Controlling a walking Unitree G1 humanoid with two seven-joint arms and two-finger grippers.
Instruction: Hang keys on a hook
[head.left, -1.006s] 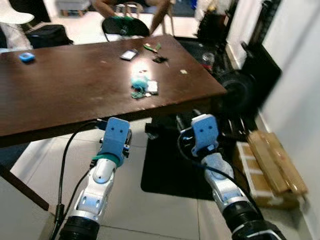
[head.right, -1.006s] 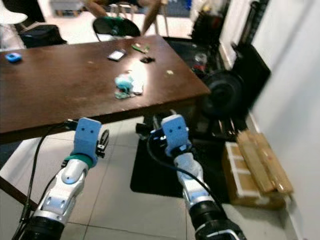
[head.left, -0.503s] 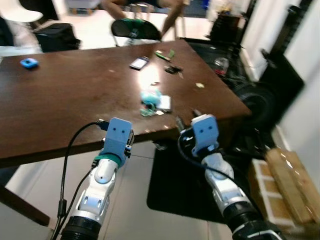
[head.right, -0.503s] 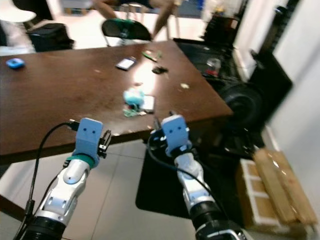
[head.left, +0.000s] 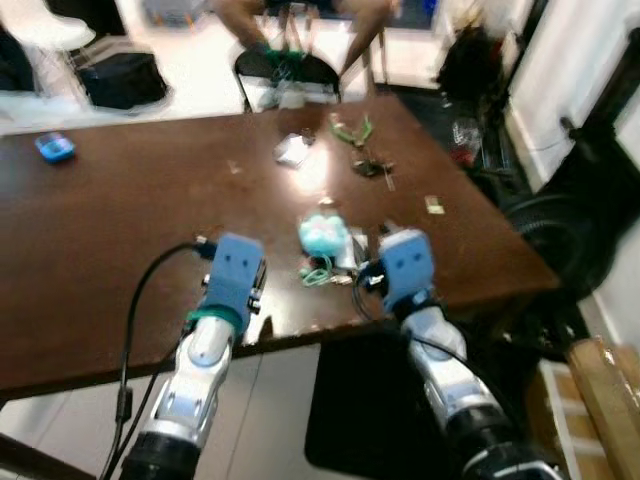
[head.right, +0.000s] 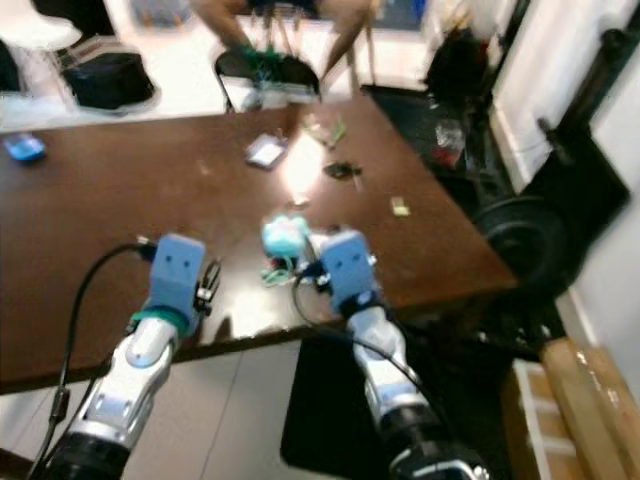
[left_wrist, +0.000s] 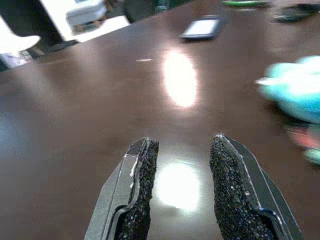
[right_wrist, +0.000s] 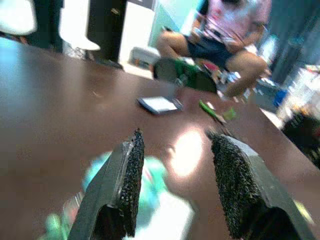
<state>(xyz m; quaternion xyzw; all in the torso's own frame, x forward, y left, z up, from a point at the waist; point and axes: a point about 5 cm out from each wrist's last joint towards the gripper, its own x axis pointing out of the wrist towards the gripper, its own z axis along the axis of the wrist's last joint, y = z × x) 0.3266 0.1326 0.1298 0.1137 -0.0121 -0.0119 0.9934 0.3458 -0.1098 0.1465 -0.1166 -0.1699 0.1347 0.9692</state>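
Right wrist view, right gripper (right_wrist: 175, 185) wide over teal keys (head.left: 325, 235), left gripper (left_wrist: 182, 187) wide.

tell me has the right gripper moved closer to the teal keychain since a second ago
Yes. The right gripper was short of the table edge; now it is over the tabletop, right beside the teal keychain.

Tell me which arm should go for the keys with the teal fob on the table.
Right. The right tool is open just short of the keys, fob mostly behind its left finger in the wrist view. The left tool, also open, faces bare table beside them.
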